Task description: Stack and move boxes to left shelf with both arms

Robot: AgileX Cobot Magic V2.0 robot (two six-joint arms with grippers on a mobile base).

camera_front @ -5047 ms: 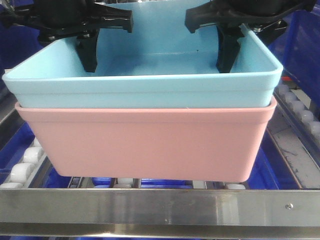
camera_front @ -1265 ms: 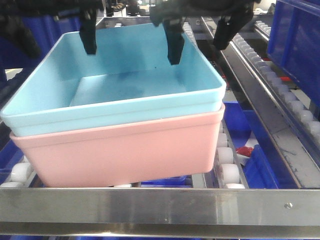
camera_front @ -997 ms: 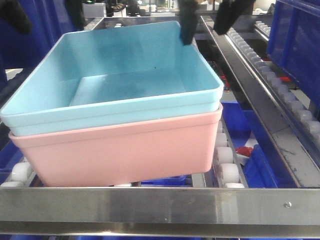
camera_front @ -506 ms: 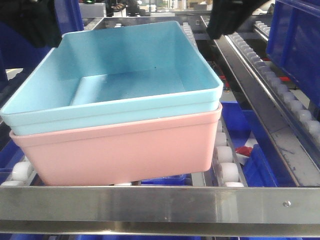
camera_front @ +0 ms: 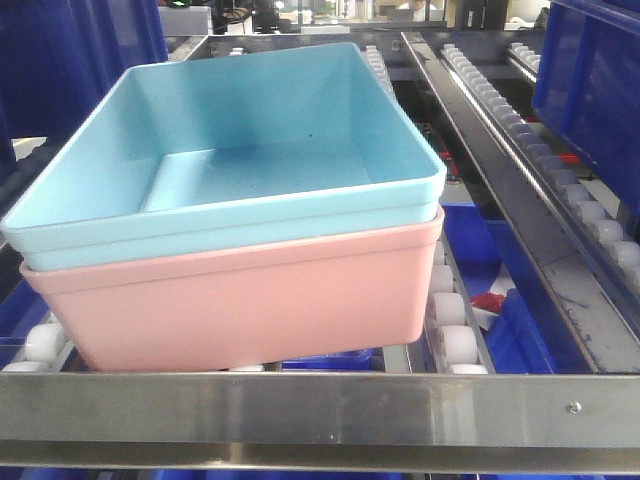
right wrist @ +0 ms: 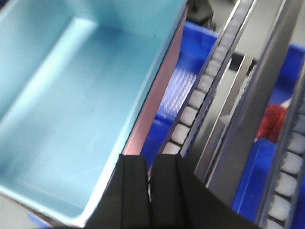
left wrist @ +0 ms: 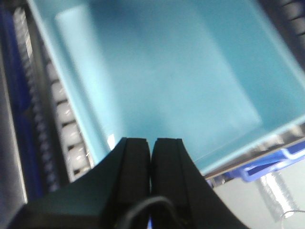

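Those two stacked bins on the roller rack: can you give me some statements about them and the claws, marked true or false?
1. The sky blue bin sits nested in the salmon pink bin. True.
2. The blue bin holds a red part. False: it is empty.
3. The left gripper is shut, holding nothing. True.
4. The right gripper grips the blue bin's rim. False: it is shut above it, apart.
5. The stack rests on the white rollers. True.

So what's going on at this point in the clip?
Nothing is being held. The light blue bin sits nested in the pink bin on the roller shelf, behind its front bar. The left gripper and right gripper are both shut and empty, above the stack and out of the front view.
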